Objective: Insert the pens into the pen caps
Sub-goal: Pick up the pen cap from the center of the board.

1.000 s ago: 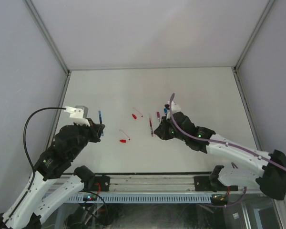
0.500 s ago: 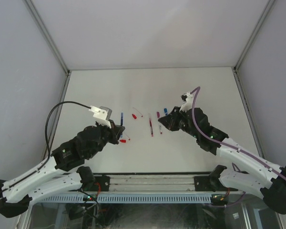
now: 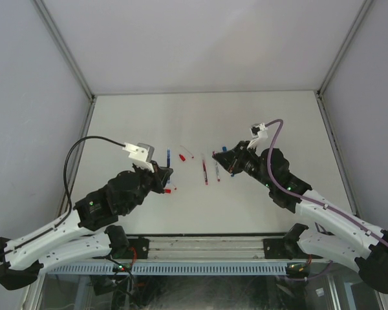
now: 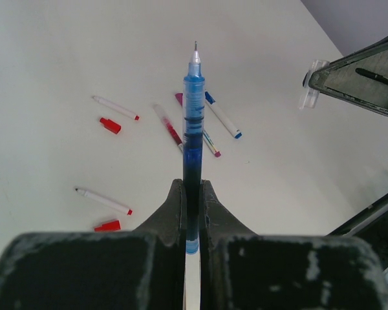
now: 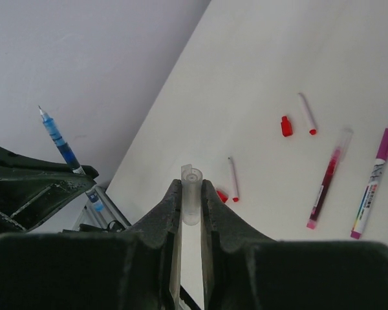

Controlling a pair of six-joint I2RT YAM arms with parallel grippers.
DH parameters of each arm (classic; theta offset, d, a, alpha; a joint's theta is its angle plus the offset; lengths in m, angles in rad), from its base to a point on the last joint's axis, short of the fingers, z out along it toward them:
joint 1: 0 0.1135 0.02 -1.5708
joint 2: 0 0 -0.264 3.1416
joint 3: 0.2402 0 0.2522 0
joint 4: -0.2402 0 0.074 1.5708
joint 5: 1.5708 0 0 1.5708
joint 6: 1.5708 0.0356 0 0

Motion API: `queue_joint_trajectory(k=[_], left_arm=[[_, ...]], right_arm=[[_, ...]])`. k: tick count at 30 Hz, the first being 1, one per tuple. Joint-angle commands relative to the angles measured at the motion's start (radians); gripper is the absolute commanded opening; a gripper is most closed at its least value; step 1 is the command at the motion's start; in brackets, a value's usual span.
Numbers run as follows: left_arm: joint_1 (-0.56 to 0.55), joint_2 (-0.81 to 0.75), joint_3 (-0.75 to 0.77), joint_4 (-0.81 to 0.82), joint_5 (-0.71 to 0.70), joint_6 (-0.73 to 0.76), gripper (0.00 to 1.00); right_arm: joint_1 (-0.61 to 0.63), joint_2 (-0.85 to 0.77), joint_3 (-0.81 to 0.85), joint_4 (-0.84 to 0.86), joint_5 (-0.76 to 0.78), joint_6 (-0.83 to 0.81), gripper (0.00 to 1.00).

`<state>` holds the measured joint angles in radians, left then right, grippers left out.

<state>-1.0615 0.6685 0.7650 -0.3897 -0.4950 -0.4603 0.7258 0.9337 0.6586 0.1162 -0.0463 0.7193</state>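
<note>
My left gripper [image 4: 192,194] is shut on a blue-ink pen [image 4: 193,129], bare tip pointing away, held above the table; it also shows in the top view [image 3: 169,157]. My right gripper [image 5: 191,187] is shut on a clear pen cap [image 5: 191,197], held upright. In the top view the right gripper [image 3: 223,158] is level with the left gripper [image 3: 163,175], a gap between them. On the table lie two thin white pens with red tips [image 4: 115,108] [image 4: 103,201], each beside a red cap [image 4: 110,125] [image 4: 107,225].
On the table also lie a clear red-ink pen [image 4: 168,128], a magenta-ended marker [image 5: 372,181] and a blue-ended white pen [image 4: 223,119]. Grey walls close in the white table [image 3: 278,123] on three sides.
My left arm swung right toward the middle with the blue pen. My right gripper rose off the table with the clear cap and turned toward the left gripper.
</note>
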Motion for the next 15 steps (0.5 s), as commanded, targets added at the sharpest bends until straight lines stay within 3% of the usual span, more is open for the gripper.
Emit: queue_joint_trajectory(k=[1, 8, 15], left_arm=[[-0.007, -0.024, -0.026, 0.058, -0.031, -0.003, 0.00], [-0.007, -0.030, -0.037, 0.068, -0.026, -0.010, 0.00], [-0.007, -0.040, -0.044, 0.069, -0.029, -0.019, 0.00]], right_arm=[[-0.007, -0.001, 0.013, 0.109, -0.018, -0.012, 0.00], [0.091, 0.037, 0.119, 0.033, 0.082, -0.117, 0.00], [0.111, 0.104, 0.164, 0.114, 0.076, -0.104, 0.00]])
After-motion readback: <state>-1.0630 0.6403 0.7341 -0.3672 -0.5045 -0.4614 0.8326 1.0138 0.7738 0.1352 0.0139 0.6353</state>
